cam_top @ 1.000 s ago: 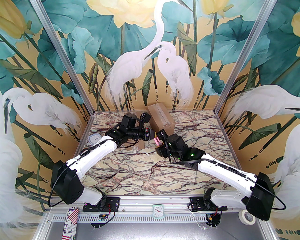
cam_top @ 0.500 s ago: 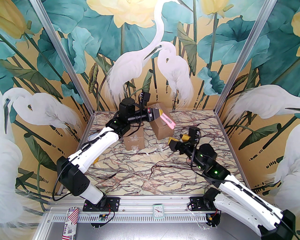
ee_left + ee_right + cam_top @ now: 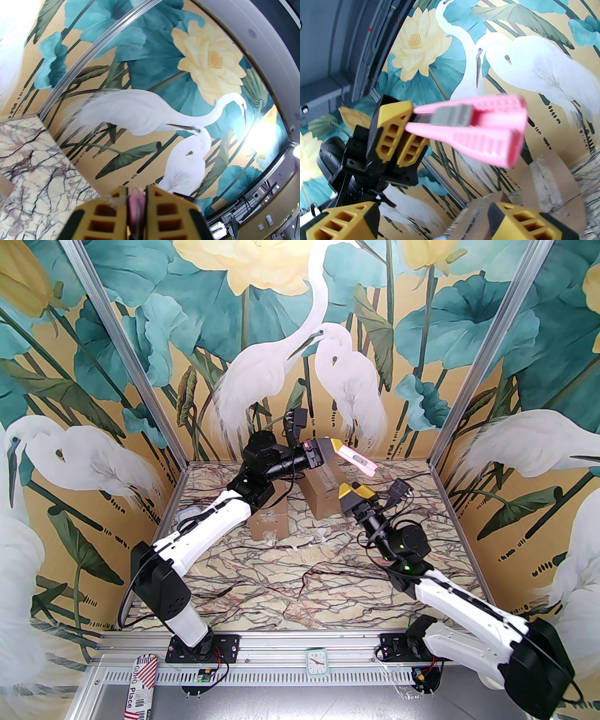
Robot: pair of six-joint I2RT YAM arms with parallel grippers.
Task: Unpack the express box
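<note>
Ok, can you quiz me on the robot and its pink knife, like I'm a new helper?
1. True or false: the right gripper holds the knife.
2. Where is the knife? A: flat on the table. B: held up in the air, above the box. C: stuck inside the box.
3. One gripper is the left gripper, the other is the right gripper. Which one has its jaws open?

Key: 1 false, the left gripper is shut on it. 2 B. 3 the right gripper.
</note>
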